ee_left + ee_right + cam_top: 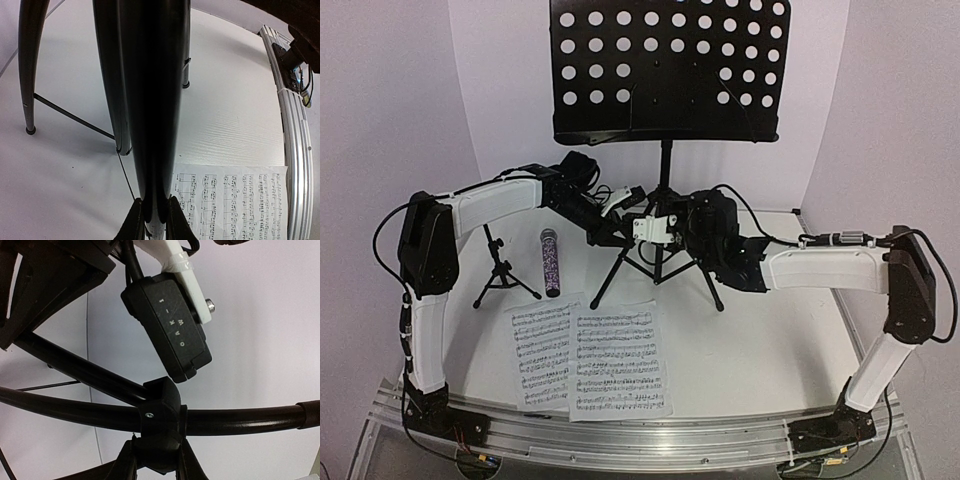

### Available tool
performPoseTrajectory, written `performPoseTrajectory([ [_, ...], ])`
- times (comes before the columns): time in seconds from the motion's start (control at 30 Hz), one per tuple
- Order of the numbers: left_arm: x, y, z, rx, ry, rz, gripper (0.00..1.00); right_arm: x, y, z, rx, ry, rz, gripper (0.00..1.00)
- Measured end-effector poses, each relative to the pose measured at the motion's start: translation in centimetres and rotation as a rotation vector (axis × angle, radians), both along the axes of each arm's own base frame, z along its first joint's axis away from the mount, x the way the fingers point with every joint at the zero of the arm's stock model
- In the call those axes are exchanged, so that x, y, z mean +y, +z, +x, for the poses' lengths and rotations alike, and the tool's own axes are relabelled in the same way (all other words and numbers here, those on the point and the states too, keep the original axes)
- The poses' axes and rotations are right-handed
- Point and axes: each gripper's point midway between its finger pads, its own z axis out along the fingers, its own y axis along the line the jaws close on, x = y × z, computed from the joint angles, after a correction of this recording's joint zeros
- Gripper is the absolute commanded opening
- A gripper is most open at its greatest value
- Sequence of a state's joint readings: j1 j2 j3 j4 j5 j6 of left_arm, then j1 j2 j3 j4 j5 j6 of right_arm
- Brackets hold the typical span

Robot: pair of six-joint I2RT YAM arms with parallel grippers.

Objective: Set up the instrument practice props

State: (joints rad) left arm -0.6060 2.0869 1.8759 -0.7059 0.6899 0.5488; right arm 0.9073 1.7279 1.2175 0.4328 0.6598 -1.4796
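Music sheets (620, 360) — two, flat and side by side on the white table (770, 330), nearest the arm bases, inner edges meeting. Beyond them to the left, the microphone (550, 262) lay on its side. Just left of it, not touching, the small mic stand (500, 272) stood upright on three legs. Centre, further back, the music stand (665, 170) stood with its tripod spread. The left gripper (156, 220) was clamped on one black tripod tube (150, 100), which filled the gap between the fingers. The right gripper (157, 462), reaching in from the right, was closed on the hub (162, 415) where the tubes meet — a finger against either side. Farthest back, the perforated desk (670, 70) sat tilted atop the pole.
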Motion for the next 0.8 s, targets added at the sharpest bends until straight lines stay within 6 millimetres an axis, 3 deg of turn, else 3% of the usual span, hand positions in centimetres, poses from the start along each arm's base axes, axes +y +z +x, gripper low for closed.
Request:
performPoseTrajectory([
  [0.27, 0.0, 0.0, 0.01, 0.0, 0.0, 0.0, 0.0, 0.1, -0.16, 0.02, 0.025, -0.065, 0.165, 0.0],
  [0.8, -0.12, -0.01, -0.12, -0.003, -0.005, 0.0, 0.0, 0.46, -0.43, -0.32, 0.287, -0.217, 1.105, 0.0],
])
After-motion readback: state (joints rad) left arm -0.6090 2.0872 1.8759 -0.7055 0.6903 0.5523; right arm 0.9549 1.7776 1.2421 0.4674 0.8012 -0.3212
